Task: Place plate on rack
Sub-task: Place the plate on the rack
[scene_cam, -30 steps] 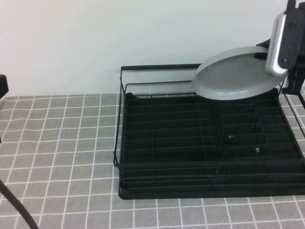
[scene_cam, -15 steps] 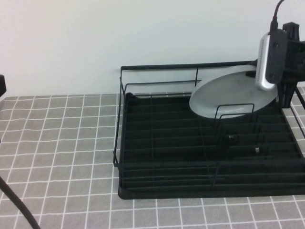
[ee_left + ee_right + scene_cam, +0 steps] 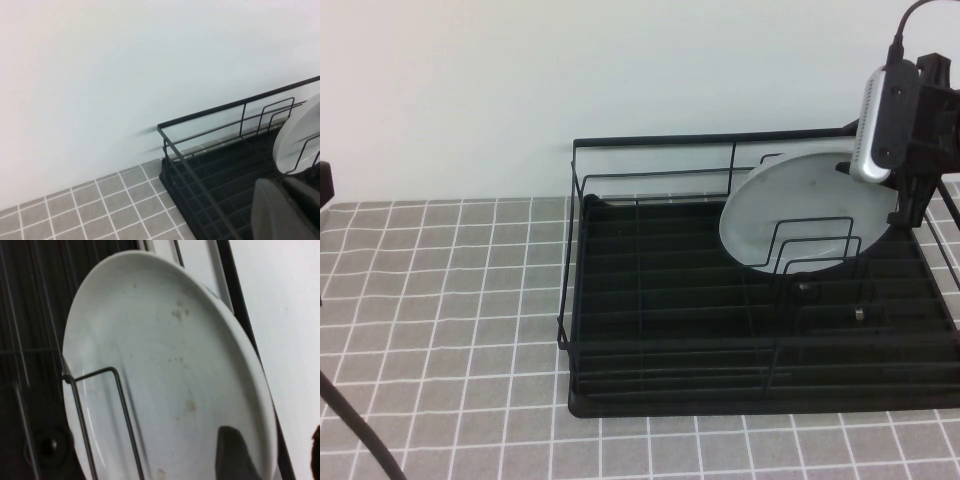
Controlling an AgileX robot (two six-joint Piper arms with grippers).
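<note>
Rack (image 3: 670,330) sited at bench right edge, against rear wall. Plate (image 3: 800,215) seated tilted among divider loops (image 3: 812,243), rack's rear right corner. Judged rigid, breakable, slick; best gripped at rim. Right gripper (image 3: 905,195) at plate's right rim, jaws parted, nothing held. Left gripper (image 3: 285,210) held high, well left of rack, closed, empty.

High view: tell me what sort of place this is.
Probably a mock kitchen counter: a grey square-tiled surface against a plain pale wall, holding a black wire dish rack with a round pale grey-blue plate propped in it beside the right hand.
</note>
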